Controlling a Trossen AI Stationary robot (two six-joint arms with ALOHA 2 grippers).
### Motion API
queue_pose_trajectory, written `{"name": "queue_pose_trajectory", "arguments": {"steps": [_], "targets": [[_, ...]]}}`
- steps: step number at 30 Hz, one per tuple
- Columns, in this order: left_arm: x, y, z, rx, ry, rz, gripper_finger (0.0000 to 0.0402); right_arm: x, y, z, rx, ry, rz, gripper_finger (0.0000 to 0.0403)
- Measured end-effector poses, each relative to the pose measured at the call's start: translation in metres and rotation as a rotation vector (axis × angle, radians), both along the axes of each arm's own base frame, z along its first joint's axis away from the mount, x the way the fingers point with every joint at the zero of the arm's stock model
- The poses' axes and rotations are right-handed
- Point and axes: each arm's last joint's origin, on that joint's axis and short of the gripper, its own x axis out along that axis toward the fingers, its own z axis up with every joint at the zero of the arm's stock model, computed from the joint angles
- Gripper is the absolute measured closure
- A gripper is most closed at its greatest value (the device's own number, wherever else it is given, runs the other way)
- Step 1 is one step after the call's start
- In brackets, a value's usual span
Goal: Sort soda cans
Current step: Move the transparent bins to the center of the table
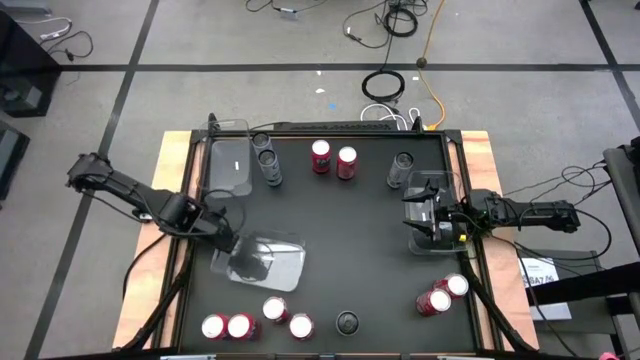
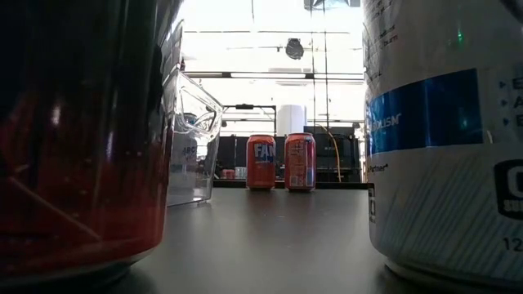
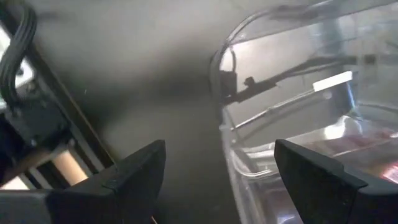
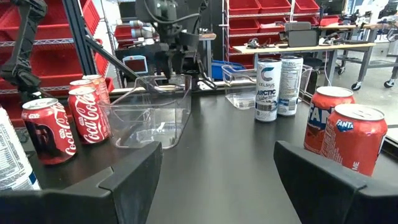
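L end effector (image 1: pixel 228 243) open, at empty bin (image 1: pixel 268 262)

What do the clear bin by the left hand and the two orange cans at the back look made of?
Clear rectangular bin: likely rigid plastic, glossy; the table shows through its walls. Two orange cylindrical soda cans: apparently thin metal, printed sides, shiny silver tops with pull tabs.

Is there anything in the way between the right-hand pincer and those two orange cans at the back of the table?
Nothing visible. The right pincer stands open over the table's right side, and the two orange cans stand further back and inward, with only bare dark tabletop between. The tall white can stands off to the side of that line.
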Motion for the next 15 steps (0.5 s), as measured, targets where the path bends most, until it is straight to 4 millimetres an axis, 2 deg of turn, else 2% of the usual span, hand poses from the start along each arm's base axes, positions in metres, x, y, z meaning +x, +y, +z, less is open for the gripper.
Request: {"name": "queue_pose_trajectory", "arguments": {"steps": [6,15], "targets": [[0.0,-0.006,-0.009,-0.007,-0.029,0.037,0.0093,0.0,0.0,0.0,0.0,0.0,0.0,0.0099],[-0.002,-0.008,-0.046,-0.036,-0.043,0.124,0.0099,0.0,0.0,0.0,0.0,-0.001,0.0,0.0099]]}}
